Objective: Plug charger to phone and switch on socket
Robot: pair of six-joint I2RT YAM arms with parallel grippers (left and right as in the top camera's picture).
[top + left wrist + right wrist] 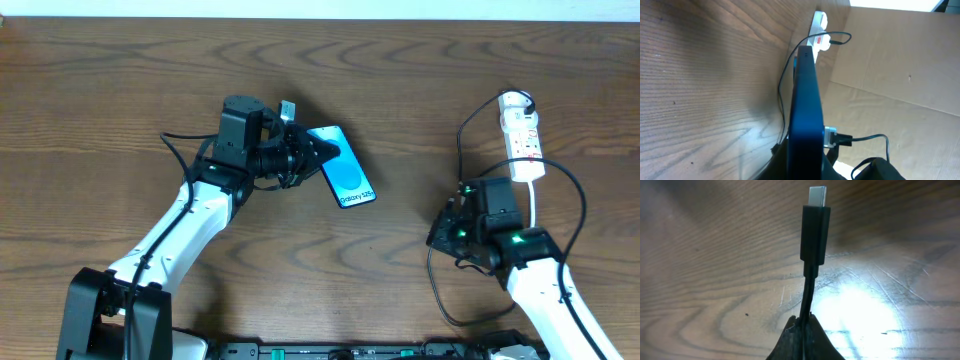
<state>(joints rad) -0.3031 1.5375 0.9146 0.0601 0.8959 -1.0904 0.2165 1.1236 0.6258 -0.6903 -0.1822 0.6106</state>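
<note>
The phone [345,168], with a blue screen and "Galaxy S25" text at its near-right end, is held slanted above the table's middle. My left gripper [312,153] is shut on its far-left end. In the left wrist view the phone [805,95] shows edge-on, running away from the gripper [805,167]. My right gripper [438,236] is shut on the charger [459,150], the thin black cable. In the right wrist view the plug tip [815,225] stands up out of the shut gripper [806,322], metal end free above the wood. The socket [522,135] lies at the far right.
The black cable loops on the table around my right arm [540,280] and back to the socket [819,27]. A white cord [532,205] runs from the strip toward me. A tan cardboard surface [890,75] lies beyond the table's right edge.
</note>
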